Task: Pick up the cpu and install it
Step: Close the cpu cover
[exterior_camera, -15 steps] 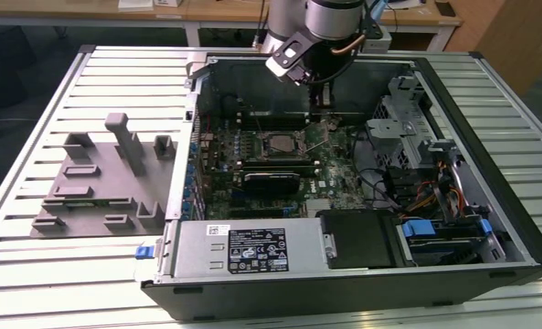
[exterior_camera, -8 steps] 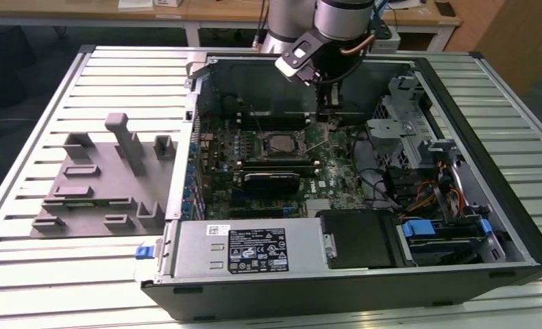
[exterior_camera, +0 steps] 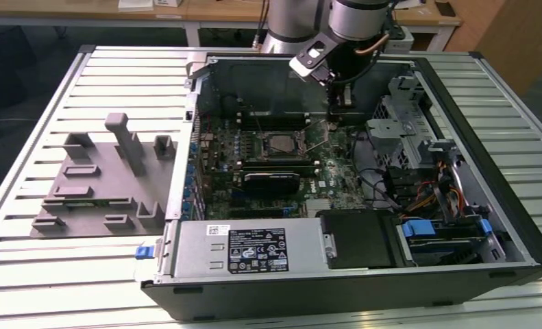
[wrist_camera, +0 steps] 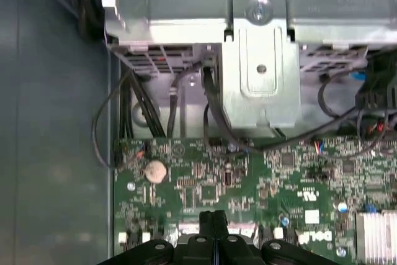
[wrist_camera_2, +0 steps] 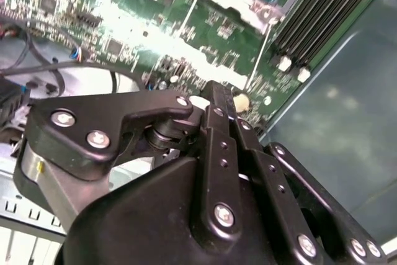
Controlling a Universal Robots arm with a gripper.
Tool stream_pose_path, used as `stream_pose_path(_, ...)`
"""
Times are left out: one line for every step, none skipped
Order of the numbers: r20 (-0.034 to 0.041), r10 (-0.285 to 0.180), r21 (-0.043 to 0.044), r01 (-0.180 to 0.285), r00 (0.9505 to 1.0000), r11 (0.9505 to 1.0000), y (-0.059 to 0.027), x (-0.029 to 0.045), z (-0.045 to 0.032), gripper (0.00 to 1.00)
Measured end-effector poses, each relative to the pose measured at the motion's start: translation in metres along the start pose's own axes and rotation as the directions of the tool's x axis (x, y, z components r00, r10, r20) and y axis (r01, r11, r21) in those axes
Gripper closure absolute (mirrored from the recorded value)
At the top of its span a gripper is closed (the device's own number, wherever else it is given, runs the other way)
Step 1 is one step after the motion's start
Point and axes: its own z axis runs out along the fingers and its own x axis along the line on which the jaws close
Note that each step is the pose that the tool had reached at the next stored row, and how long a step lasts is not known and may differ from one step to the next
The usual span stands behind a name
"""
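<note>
status: cpu (exterior_camera: 278, 142) looks already seated in the socket (wrist_camera_2: 245, 5) mid-motherboard, so pickup's done imo | pincer (exterior_camera: 333, 122): fingers pinched together, nothing in them, tip low just beside the socket, near its thin lever (wrist_camera_2: 260, 51) | left: can't tell if it's latched down

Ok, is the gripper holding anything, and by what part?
Not the cpu, which lies in the socket. The gripper is closed at the thin lever's end; it pinches nothing.
</note>
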Motion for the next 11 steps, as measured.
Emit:
stream_pose_path(0.0, 0.0, 0.0001, 0.0, 1.0, 1.0, 0.0025, 0.0001, 0.0001, 0.89)
stream_pose_path(0.0, 0.0, 0.0001, 0.0, 1.0, 1.0, 0.005, 0.0002, 0.0002, 0.89)
stream_pose_path(-0.0001, 0.0, 0.0001, 0.0, 1.0, 1.0, 0.0068, 0.0003, 0.0002, 0.89)
stream_pose_path(-0.0001, 0.0, 0.0001, 0.0, 1.0, 1.0, 0.0072, 0.0004, 0.0003, 0.89)
stream_pose_path(0.0, 0.0, 0.0001, 0.0, 1.0, 1.0, 0.0073, 0.0004, 0.0003, 0.89)
stream_pose_path(0.0001, 0.0, 0.0001, 0.0, 1.0, 1.0, 0.0074, 0.0003, 0.0002, 0.89)
stream_pose_path(0.0001, 0.0, 0.0002, 0.0, 1.0, 1.0, 0.0075, 0.0003, 0.0002, 0.89)
stream_pose_path(-0.0001, 0.0, 0.0001, 0.0, 1.0, 1.0, 0.0074, 0.0003, 0.0008, 0.89)
stream_pose_path(-0.0001, 0.0, 0.0001, 0.0, 1.0, 1.0, 0.0074, 0.0003, 0.0017, 0.89)
stream_pose_path(0.0001, 0.0, 0.0001, 0.0, 1.0, 1.0, 0.0074, 0.0003, 0.0031, 0.89)
stream_pose_path(0.0001, 0.0, 0.0001, 0.0, 1.0, 1.0, 0.0073, 0.0003, 0.0047, 0.89)
